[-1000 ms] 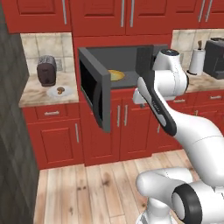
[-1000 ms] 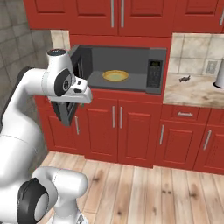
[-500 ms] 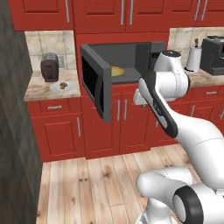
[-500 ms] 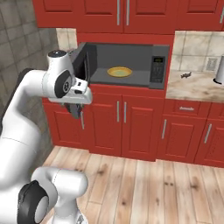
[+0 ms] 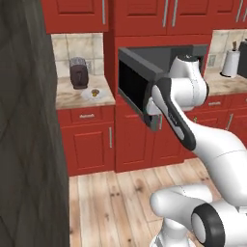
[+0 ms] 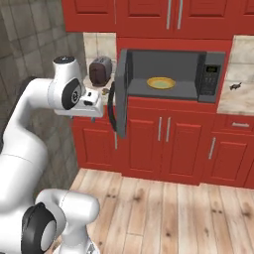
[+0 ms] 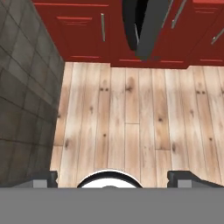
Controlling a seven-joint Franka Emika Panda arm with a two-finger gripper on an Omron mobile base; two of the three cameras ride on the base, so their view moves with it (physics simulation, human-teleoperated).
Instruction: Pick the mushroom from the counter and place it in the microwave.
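Clearly the gripper (image 7: 112, 178), jaws wide apart and empty, should swing clear of the open microwave (image 6: 168, 74) door toward the mushroom (image 5: 95, 91) near the counter (image 5: 77, 100) front edge.

Even, bright rendered light; soft, slightly blurry.

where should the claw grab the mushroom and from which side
Grip the mushroom across its rounded cap, coming straight down from above. It sits low on a small plate on the counter, with the toaster close behind, so a side approach looks cramped.
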